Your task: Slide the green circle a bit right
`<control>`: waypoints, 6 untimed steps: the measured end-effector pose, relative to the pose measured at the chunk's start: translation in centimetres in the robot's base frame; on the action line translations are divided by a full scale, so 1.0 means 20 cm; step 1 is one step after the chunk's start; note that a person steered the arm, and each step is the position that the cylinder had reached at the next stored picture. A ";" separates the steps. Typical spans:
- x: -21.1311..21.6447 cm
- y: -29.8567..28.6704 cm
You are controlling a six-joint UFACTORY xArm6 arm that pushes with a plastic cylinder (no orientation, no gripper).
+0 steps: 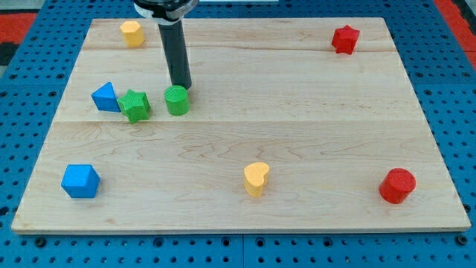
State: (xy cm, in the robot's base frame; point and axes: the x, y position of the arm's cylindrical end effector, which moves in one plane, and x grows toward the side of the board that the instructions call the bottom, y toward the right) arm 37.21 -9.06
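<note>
resting bare just above the green circle [177,100], toward the view's top, my tip [182,86] held nothing; the circle sat left of board centre, beside the green star [135,105].

The wooden board [297,112] is pale maple with faint grain; the green circle [176,100] and green star [134,105] share a bright green; the blue triangle [105,97] and blue cube [79,181] are sky blue; the yellow hexagon [132,33] and yellow heart [256,178] are golden; the red star [344,39] and red cylinder [396,185] are scarlet; my tip [182,87] is dark grey; the pegboard [446,89] around is blue with dark holes.
</note>
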 end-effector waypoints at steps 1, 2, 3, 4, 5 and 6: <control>0.12 0.02; 0.23 0.02; 0.33 0.11; 0.44 0.14; 0.44 -0.05; 0.44 -0.15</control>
